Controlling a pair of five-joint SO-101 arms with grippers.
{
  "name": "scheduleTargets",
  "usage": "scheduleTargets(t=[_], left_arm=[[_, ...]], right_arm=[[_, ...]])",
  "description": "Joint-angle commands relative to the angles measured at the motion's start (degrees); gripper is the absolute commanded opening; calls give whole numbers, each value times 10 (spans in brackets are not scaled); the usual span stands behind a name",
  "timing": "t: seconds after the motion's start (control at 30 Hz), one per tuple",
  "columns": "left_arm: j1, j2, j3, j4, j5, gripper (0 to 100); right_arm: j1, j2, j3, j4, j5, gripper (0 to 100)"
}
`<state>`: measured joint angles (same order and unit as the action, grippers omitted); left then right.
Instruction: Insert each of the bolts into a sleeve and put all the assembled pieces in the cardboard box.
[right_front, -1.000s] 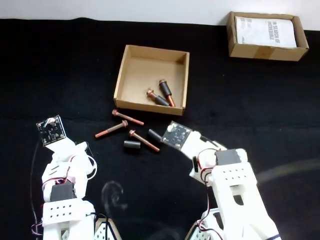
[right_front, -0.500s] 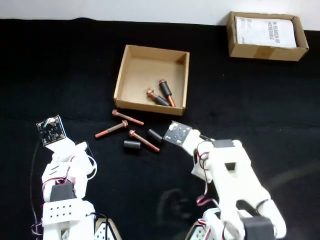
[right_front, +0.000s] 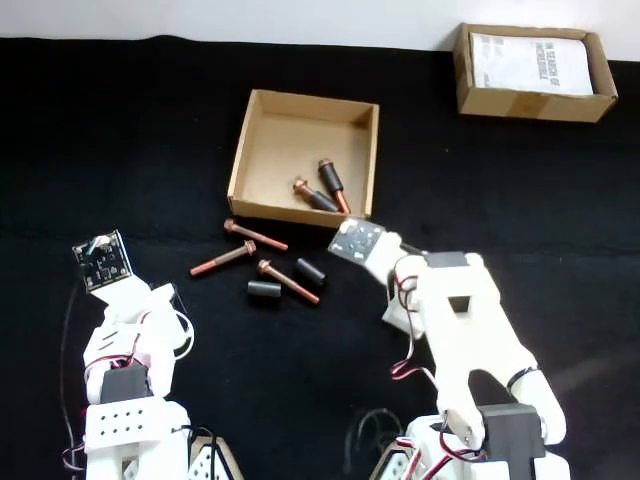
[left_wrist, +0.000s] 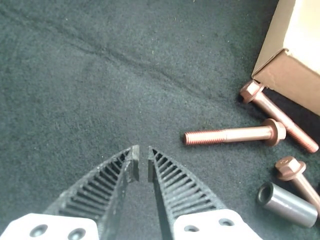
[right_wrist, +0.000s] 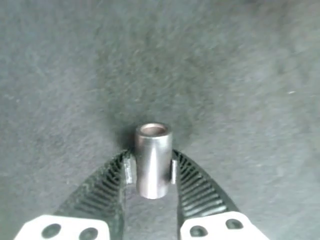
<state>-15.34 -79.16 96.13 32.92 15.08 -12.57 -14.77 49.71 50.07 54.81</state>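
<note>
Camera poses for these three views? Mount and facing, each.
High: fixed above the mat, looking down on box, bolts, left arm and right arm.
Left wrist: on the left arm, faces the mat past the closed left gripper.
Right wrist: on the right arm, faces the mat; right gripper clamps a sleeve.
Shared: high and left wrist both show box and bolts.

- High cam: fixed, off the arms, overhead, looks down on the whole black table (right_front: 120, 120). Far and wide; arms (right_front: 130, 400) at near edge, cardboard box (right_front: 300, 214) beyond.
- L wrist cam: on left arm, looks down past left gripper (left_wrist: 143, 162), close to table. Overlap w/ high cam: loose bolts (left_wrist: 230, 135), box corner.
- R wrist cam: on right arm, looks past right gripper (right_wrist: 150, 172), v. close, sleeve (right_wrist: 153, 150) mid-frame.
</note>
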Motion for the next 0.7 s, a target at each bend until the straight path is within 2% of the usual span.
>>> scheduleTargets(t=[0.0,0.3,0.67], left_arm=[[-8,-7,15,-8,-4,59],[-8,-7,15,-11,-4,59],[-7,-7,15,-12,-1,59]], right_arm=[[7,-3,-59,30,4,7],[7,-3,-232,178,1,7],[7,-4,-495,324,-183,7]])
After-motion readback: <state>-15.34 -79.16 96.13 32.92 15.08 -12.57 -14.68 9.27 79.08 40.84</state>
